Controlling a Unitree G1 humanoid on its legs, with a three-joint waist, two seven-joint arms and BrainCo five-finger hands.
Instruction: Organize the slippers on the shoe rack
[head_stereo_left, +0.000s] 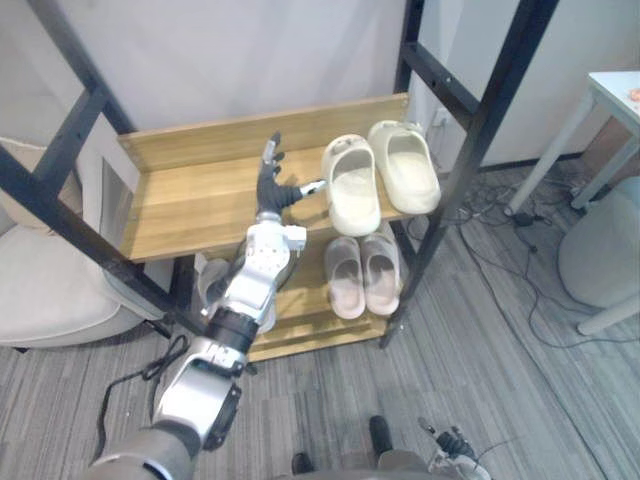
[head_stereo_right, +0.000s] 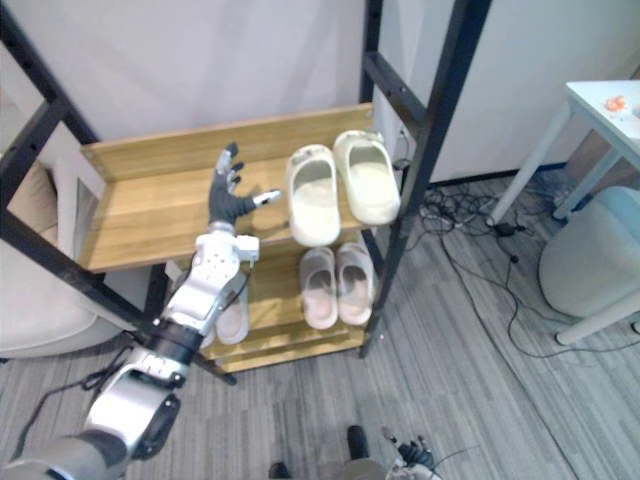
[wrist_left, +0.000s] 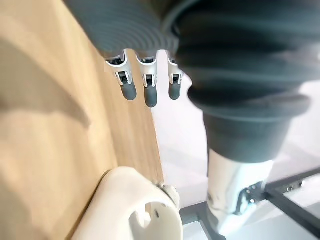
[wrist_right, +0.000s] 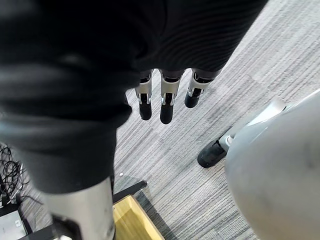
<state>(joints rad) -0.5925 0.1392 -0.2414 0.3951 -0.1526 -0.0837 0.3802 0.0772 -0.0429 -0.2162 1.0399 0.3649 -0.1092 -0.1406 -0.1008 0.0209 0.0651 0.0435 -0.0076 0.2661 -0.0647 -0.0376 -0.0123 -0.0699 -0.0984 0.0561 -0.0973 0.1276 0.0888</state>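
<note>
Hovering left robot hand (head_stereo_left: 270, 190), fingers spread, 9 o'clock of cream slippers (head_stereo_left: 352, 205); probably risking a sideways swipe knocking 1 off.

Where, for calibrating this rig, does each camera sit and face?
Left eye view: head, facing down at the wooden black-framed shoe rack; left arm, open left hand.
Right eye view: head, alongside; same scene, same arm.
Left wrist view: left wrist, along the hand to shelf and cream foam slipper.
Right wrist view: right wrist, right hand over grey carpet.
Shared: both eyes and left wrist see that slipper.
</note>
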